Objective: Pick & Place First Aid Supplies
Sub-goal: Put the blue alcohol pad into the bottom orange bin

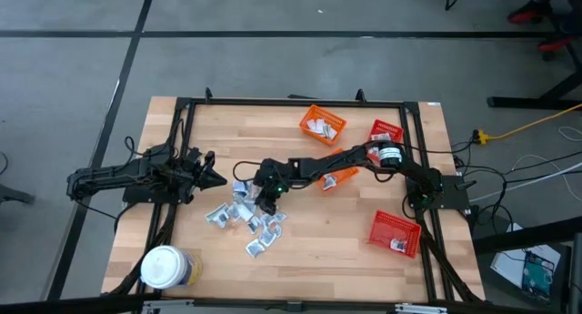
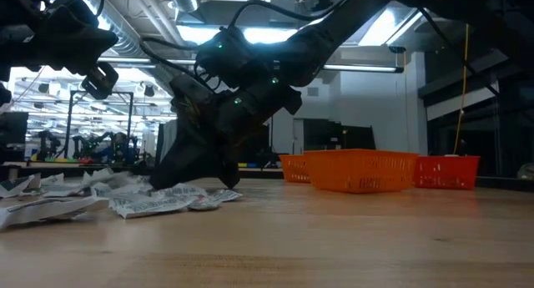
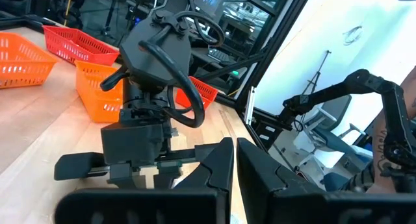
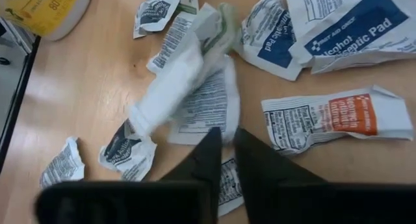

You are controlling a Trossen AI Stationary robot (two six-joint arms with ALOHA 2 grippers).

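First aid sachets (image 1: 244, 218) lie scattered mid-table, left of centre. My right gripper (image 4: 224, 160) hangs right over the pile, fingers closing on a sachet. My left gripper (image 1: 211, 178) waits beside the pile, closed, empty.

- right arm (image 1: 314, 168): matte black, blocky joints, green LEDs, looped black cable
- left arm (image 1: 127, 177): same black build
- fingers (image 4: 208, 160): black, wedge-shaped
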